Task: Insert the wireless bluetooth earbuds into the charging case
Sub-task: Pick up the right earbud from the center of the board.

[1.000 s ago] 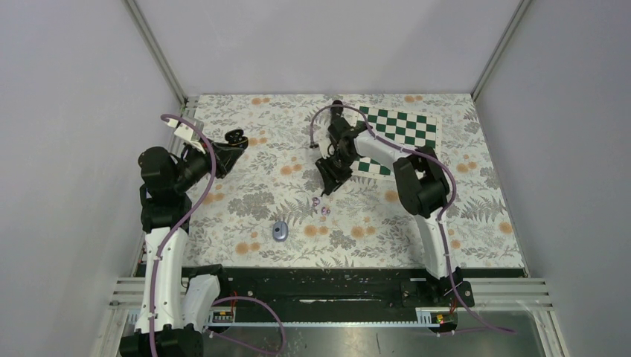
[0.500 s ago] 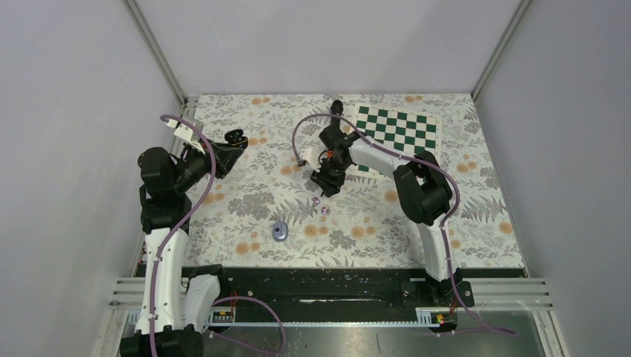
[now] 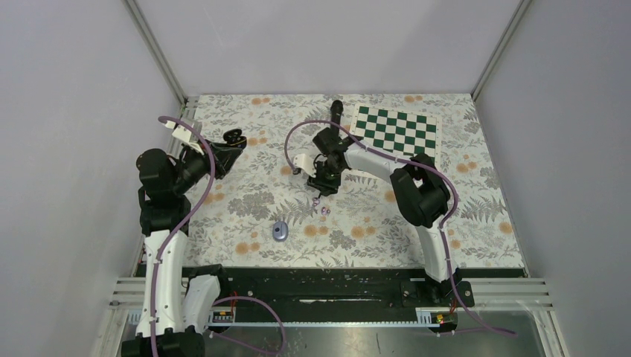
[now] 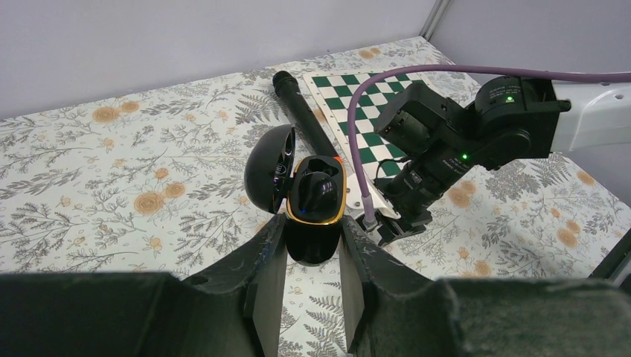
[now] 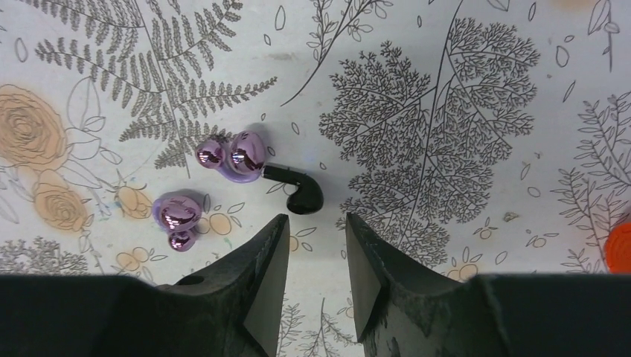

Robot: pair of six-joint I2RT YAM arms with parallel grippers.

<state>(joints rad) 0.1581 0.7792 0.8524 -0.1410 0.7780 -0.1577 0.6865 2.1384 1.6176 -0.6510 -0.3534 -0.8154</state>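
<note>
Your worktop (image 3: pixel 461 216) is covered with a cloth of grey leaves and orange flowers. A green and white checkerboard (image 3: pixel 398 125) lies flat at the far right. A long black microphone (image 4: pixel 298 104) lies just left of the board, along its edge.

Your left gripper (image 4: pixel 314 227) is up at the far left of the worktop. It is closed tight on a black charging case (image 4: pixel 316 197). The fingers press on both sides of the case. The case has a thin orange rim, and its lid (image 4: pixel 268 167) is open and tips to the left.

Your right gripper (image 5: pixel 315 217) is near the middle of the worktop and points down at the cloth. Its jaws stand partly apart with a narrow gap, and nothing is between them.

A small bluish oval case (image 3: pixel 280 231) sits on the cloth, nearer to you and to the left of the right gripper. You cannot tell if its lid is up or down.

The earbuds lie on the cloth in the middle of the worktop. In the right wrist view, a black earbud (image 5: pixel 298 192) lies just past the gap of the jaws and does not touch them. One purple earbud (image 5: pixel 238 158) sits right beside it and looks as if it touches its thin end. The other purple earbud (image 5: pixel 177 216) lies a little apart.
</note>
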